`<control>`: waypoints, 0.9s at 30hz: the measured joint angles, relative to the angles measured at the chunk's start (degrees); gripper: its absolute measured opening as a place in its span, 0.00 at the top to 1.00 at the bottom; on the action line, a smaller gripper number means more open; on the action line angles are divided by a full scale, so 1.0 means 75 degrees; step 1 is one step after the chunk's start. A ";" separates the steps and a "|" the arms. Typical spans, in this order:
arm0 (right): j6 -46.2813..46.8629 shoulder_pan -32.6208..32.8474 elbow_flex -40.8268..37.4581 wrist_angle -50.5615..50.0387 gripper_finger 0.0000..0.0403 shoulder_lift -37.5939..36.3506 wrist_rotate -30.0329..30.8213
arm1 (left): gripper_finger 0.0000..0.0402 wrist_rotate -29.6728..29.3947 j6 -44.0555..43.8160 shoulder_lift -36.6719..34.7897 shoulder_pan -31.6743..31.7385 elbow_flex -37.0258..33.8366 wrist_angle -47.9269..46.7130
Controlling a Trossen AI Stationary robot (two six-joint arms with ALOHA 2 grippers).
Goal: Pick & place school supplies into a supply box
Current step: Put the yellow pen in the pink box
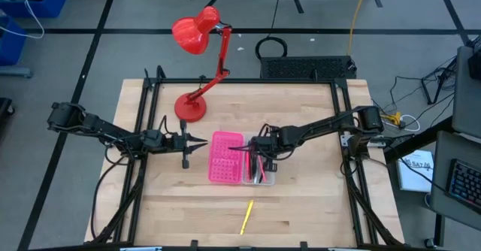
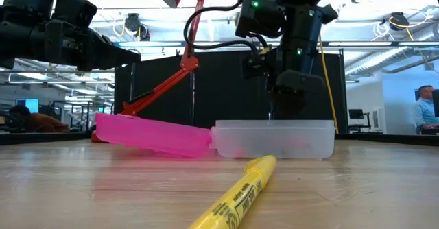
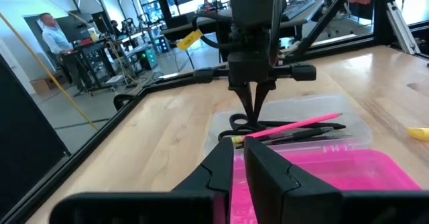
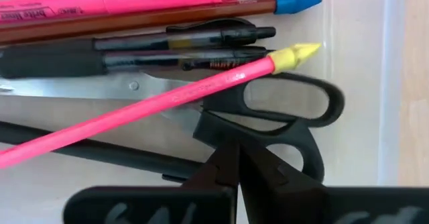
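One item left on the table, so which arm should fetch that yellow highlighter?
Probably the right. The yellow highlighter lies just below the clear tray, where the right gripper hovers. The left gripper waits beyond the pink half, farther off.

On the worktop (image 1: pixel 301 198) the box (image 1: pixel 240 158) lies at centre holding scissors (image 4: pixel 268 117), pens (image 4: pixel 167 49) and a pencil (image 4: pixel 147 103), with the right pincer (image 1: pixel 246 149) above it, the left pincer (image 1: pixel 201 142) just to its left, a lamp (image 1: pixel 192 107) behind and a marker (image 1: pixel 246 216) in front.
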 joint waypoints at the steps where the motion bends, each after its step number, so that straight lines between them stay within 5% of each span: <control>1: -0.0022 -0.0012 -0.0063 0.0073 1.00 0.0000 -0.0001 | 0.88 0.0000 -0.0005 -0.0002 0.0000 0.0000 0.0000; 14: -0.0104 -0.0086 -0.0234 0.0245 1.00 -0.0179 0.0226 | 0.88 0.0000 0.0001 -0.0002 0.0000 0.0000 0.0003; 27: -0.0478 0.0616 -0.0224 0.0837 1.00 -0.2199 0.0226 | 0.88 0.0000 0.0114 -0.0002 0.0000 0.0000 0.0051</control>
